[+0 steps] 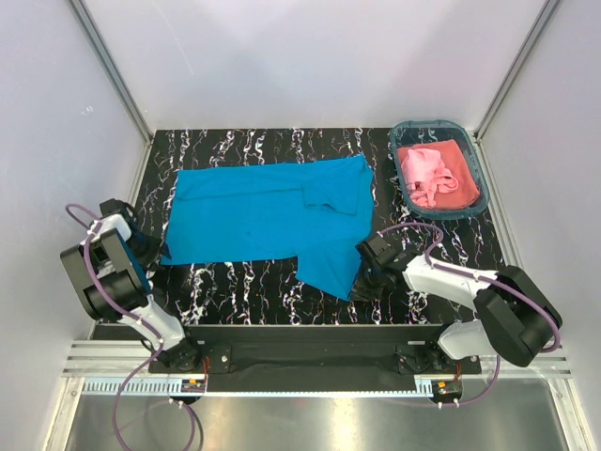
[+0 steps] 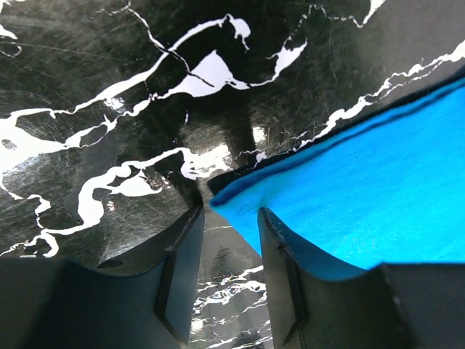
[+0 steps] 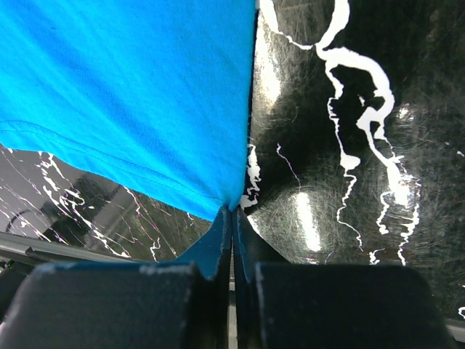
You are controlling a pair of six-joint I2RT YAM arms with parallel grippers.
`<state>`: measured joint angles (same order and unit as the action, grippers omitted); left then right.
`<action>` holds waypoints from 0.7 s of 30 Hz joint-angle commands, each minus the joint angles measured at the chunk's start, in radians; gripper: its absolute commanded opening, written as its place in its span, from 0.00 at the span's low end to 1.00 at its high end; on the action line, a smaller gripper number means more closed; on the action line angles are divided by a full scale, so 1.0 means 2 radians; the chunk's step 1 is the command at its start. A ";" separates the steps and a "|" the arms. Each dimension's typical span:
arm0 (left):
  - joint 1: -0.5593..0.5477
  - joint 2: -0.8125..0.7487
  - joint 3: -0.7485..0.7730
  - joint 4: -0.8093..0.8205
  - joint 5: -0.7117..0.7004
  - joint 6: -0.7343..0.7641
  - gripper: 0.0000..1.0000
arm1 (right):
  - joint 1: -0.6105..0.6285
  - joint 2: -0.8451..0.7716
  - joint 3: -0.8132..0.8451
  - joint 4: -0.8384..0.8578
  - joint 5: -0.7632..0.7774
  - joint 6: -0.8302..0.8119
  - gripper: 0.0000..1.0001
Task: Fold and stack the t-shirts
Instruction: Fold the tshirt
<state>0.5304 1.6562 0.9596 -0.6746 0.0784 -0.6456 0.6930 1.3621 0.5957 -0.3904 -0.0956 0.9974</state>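
Right gripper (image 3: pixel 232 236) is seen pressed shut on the near right corner of the blue shirt (image 3: pixel 123 87), with a fold of cloth nipped between the fingers and no gap left. From above, the fingertips are hidden under the wrist, at the shirt's near flap, which reaches toward the near edge of the table (image 1: pixel 244 291).

Left gripper (image 2: pixel 230 212) is held low at the shirt's near left corner. Its jaws are narrowly apart, and bare marble is seen between them. The cloth's corner is found right at the tips. One finger (image 2: pixel 290 269) lies over the hem, and whether any cloth is caught cannot be made out. In the top view this gripper is largely masked by its own arm.

The blue shirt is spread flat across the middle of the table, with a sleeve folded in at the far right; its neck cannot be made out. The pink shirt (image 1: pixel 432 174) is bunched in the basket (image 1: pixel 479 162) at the far right corner, well apart from the blue one. How it is folded cannot be told.
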 commanded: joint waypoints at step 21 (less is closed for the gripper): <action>-0.020 -0.053 0.040 -0.044 -0.106 0.045 0.00 | -0.050 -0.042 0.137 -0.136 0.071 -0.078 0.00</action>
<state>0.5133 1.6341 0.9825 -0.7334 -0.0410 -0.6106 0.6636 1.2633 0.7609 -0.6079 0.0086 0.9218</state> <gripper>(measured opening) 0.012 0.011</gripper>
